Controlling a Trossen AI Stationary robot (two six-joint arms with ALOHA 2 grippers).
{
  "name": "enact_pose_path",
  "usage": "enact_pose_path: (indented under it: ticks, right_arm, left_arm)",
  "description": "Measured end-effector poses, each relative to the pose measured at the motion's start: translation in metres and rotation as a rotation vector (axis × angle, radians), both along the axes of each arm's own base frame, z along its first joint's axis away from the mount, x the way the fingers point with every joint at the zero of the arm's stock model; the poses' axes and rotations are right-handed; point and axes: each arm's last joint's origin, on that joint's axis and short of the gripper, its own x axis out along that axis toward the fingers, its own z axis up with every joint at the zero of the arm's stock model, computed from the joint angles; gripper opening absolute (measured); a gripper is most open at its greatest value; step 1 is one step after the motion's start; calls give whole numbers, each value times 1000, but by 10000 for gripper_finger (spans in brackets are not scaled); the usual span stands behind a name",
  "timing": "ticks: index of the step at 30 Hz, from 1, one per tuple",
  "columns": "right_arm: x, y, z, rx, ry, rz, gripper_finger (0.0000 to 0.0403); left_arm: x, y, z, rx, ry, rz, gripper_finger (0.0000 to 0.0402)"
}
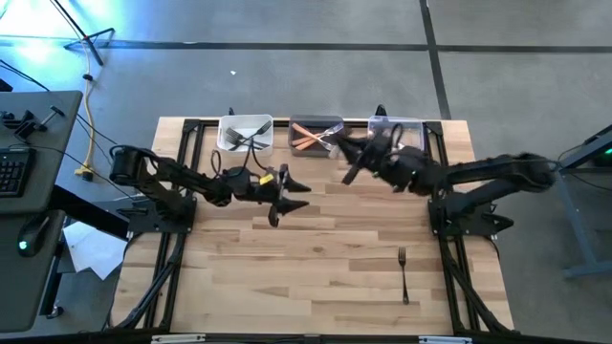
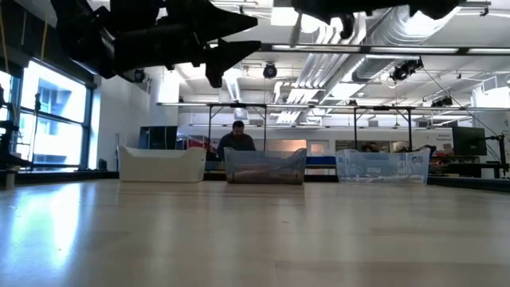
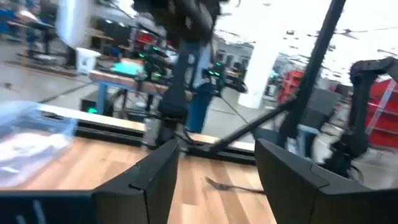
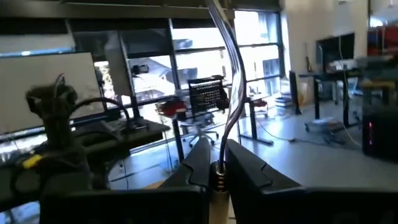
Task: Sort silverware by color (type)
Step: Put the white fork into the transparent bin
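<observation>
One fork (image 4: 229, 93) is pinched in the right gripper (image 1: 352, 159), upper centre of the high view, just short of the bins. Judging by its pale handle, it belongs in the clear bin (image 1: 413, 129) at upper right; keep it level and release low. The left gripper (image 1: 284, 194), jaws wide and empty, hovers mid-table. Another fork (image 1: 404, 273) lies lower right.

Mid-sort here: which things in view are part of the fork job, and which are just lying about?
Job: lone fork on the table; held fork in the right end effector; black-handled forks in the white bin; orange-handled forks in the middle bin; clear bin.
Lying about: keyboard; yellow cable; papers, all off the table.
</observation>
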Motion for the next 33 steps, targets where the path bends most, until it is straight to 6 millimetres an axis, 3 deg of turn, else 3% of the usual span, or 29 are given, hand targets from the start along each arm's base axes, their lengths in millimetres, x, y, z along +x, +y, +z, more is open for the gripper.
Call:
enact_pose_path:
  ticks: [4,10,15,19,22,33]
  right_arm:
    - [-45,-27,-16,87,-62,-110,16]
    - [-119,-61,-67,244,-246,-478,16]
    - [-150,-83,-105,415,-384,-638,16]
    - [-158,-101,-118,555,-481,-691,16]
    - [-155,-114,-117,623,-529,-678,16]
    - [-133,-146,-151,887,-460,-828,16]
  left_arm:
    - [0,1,-1,-1,7,9,199]
    - [0,1,-2,-2,22,13,198]
    - [0,1,-4,-2,42,11,198]
    - [0,1,-4,-2,39,13,198]
    - [0,1,-4,-2,40,15,198]
    - [0,-3,-6,-1,59,-2,198]
